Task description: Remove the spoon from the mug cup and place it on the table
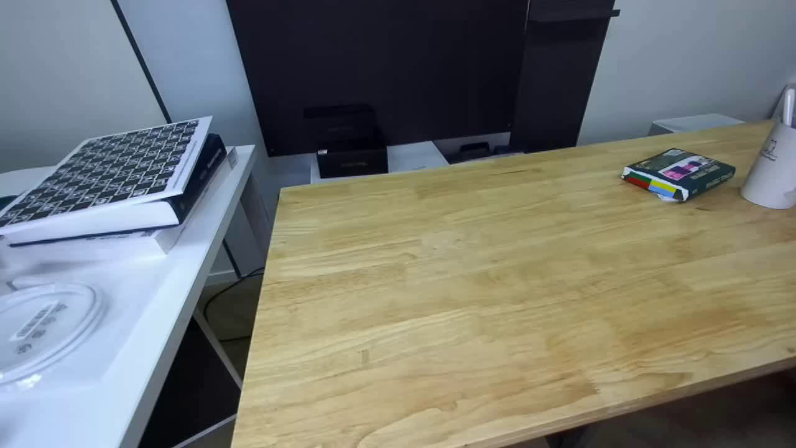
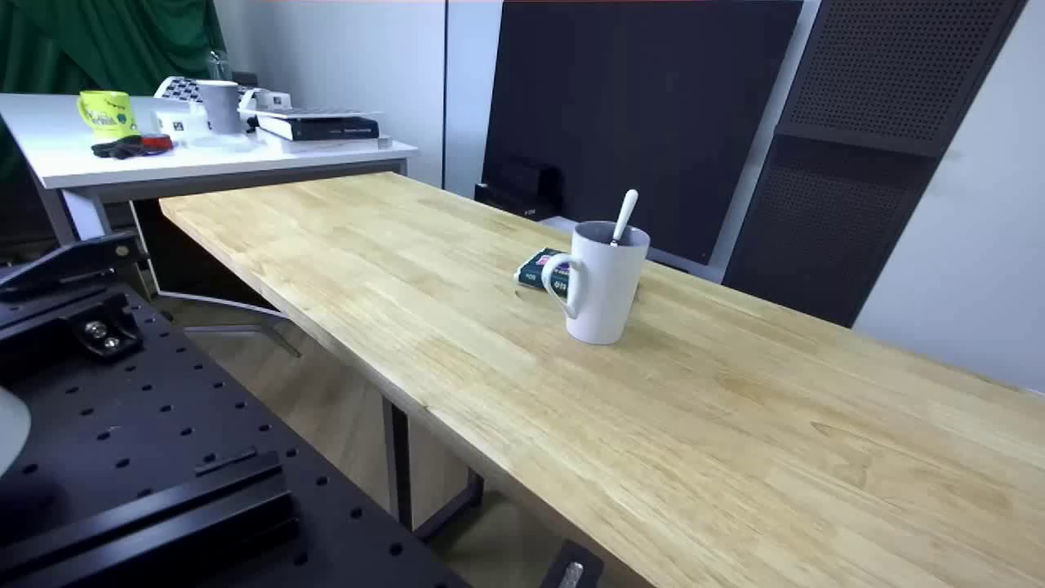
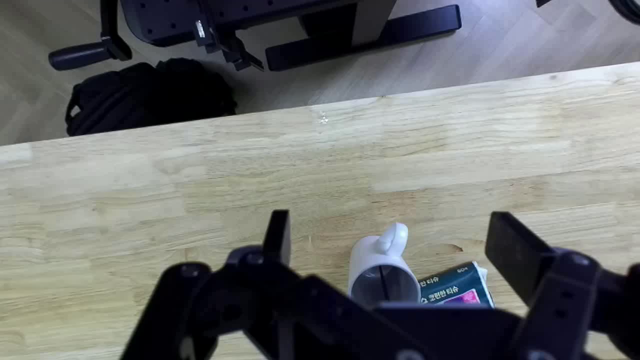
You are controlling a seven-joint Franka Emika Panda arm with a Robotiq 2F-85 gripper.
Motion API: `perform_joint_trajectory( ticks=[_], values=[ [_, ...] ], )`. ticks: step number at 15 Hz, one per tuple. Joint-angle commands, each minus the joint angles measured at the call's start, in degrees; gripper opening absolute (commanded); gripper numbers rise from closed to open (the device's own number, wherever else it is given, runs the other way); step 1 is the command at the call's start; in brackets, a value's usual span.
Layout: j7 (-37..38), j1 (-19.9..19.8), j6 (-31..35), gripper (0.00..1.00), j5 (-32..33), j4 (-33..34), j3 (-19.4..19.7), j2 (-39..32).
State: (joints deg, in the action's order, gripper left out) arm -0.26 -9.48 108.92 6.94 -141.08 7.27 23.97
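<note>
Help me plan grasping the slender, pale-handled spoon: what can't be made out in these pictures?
Slender, pale-handled spoon, its bowl: hidden by the wall of the tapered white mug in an exterior view.
Its upper end: hidden in the wrist view by the black two-fingered gripper.
The mug's dark print: too small to read in an exterior view, where the picture's right edge also cuts off the mug.

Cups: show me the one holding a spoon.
The white mug cup on the wooden table, with the spoon rising past its rim. The yellow-green mug and grey cup are on the white desk, no spoon showing.
</note>
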Motion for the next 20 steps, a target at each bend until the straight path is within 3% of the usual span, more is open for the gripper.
perform_joint_trajectory(
  ticks=[1, 8, 13, 20],
  values=[
    [0.04, 0.16, -0.01, 1.0, 0.05, 0.08, 0.15, -0.01],
    [-4.96, 0.85, -1.84, 1.0, -1.84, 5.98, 1.67, -6.55],
    [-9.19, 1.5, -3.92, 1.0, -5.47, 19.81, 2.14, -19.44],
    [-10.85, 1.76, -9.39, 1.0, -9.75, 41.31, -0.12, -38.0]
  ],
)
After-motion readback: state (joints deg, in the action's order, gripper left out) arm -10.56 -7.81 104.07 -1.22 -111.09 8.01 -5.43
